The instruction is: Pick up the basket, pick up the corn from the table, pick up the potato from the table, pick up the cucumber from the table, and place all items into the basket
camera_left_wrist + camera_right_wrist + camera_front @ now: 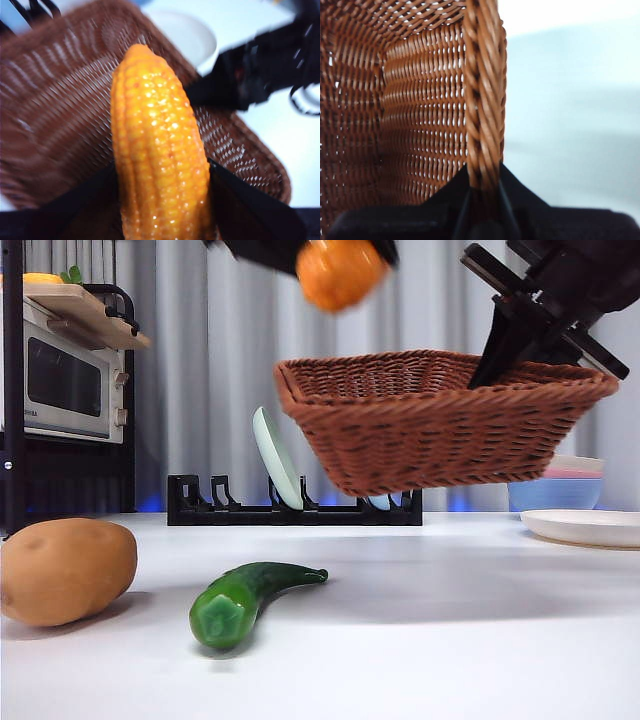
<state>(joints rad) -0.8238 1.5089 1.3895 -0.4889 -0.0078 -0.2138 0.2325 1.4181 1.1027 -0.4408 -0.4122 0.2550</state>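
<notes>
Brown wicker fills the middle of the room's view: the basket (440,420) hangs in the air well above the table (450,640), tilted a little, its braided rim pinched between the jaws of the right gripper (482,200), which comes down onto its far right edge from the top corner. Behind it a black rack (290,508) stands with a pale plate (276,458) upright in it, and off to the right sit a stack of bowls (555,485) and a flat white plate (585,527).

Down on the table the potato (65,570) lies at the left edge, and just to its right, apart from it, lies the cucumber (245,600), cut end toward me.

Above the basket's left rim the left gripper (160,200) is closed around the corn (340,272), holding it over the basket's open inside without touching the weave.
</notes>
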